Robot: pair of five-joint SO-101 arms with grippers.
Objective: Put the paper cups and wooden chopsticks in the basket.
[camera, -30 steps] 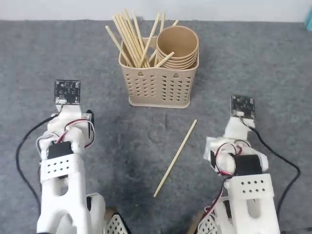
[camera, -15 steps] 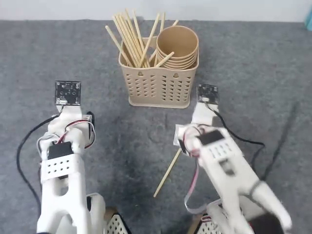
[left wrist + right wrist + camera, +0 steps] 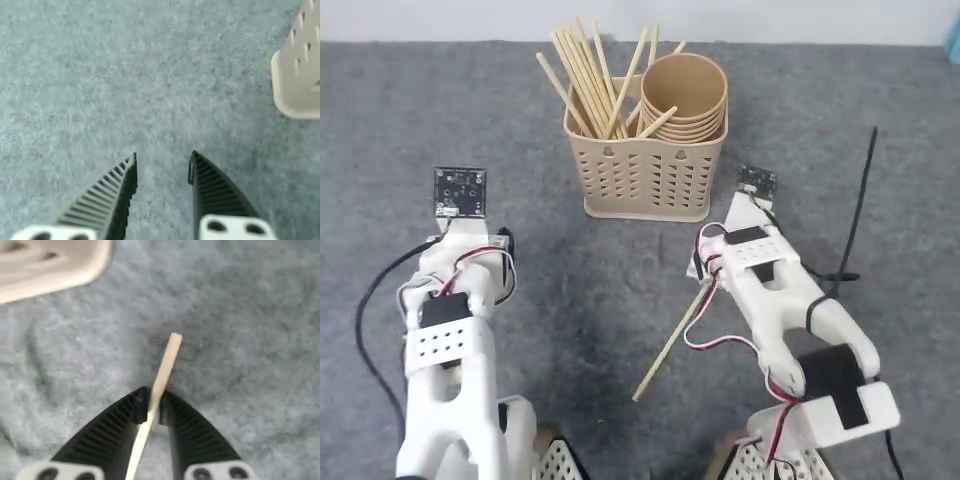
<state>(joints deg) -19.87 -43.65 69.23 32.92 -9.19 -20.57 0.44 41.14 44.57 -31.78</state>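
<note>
**Last Stick Pinched: Now for a Clean Lift**

Clamps the loose chopstick (image 3: 167,357) in the right gripper (image 3: 152,407), jaws closed thin onto the wood just short of its far tip. Rests on the grey mat (image 3: 840,120) by the look of it, angled toward the basket (image 3: 645,185), long tail trailing back beside the arm. Looks like an end grip, so expect droop. Lift slowly, tip the wrist to stand the stick up, and clear the rim before letting go. Aim for the side with the other chopsticks (image 3: 585,70), not into the stacked paper cups (image 3: 685,90). Holds the left gripper (image 3: 162,167) parted and empty over bare mat, near the basket's corner, well clear.
</note>
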